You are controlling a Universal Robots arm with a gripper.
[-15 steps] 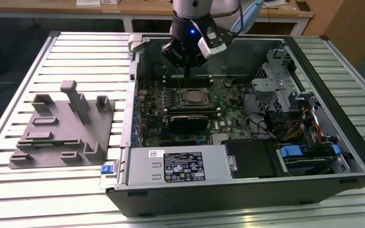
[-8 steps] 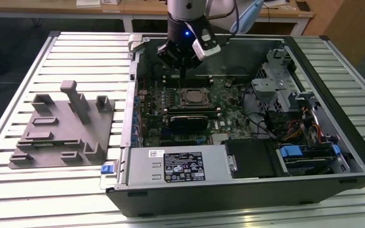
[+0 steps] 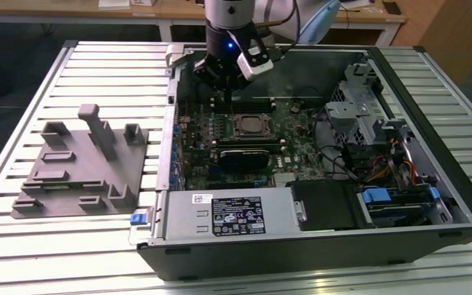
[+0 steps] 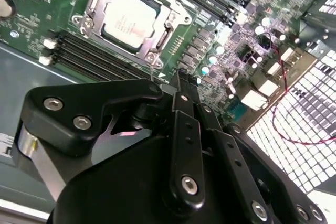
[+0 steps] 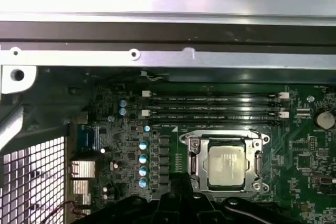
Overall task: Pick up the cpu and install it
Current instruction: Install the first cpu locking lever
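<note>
Cpu (image 5: 227,163): lying in the socket (image 5: 195,162) on the motherboard (image 5: 115,145).
Claw (image 4: 179,77): narrow, empty, above the socket's edge.
Risk: descending off-centre could scrape the capacitors (image 5: 143,158).

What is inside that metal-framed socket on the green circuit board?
The cpu, a small flat square silver chip, lies in it. Whatever is beneath the chip is covered.
</note>
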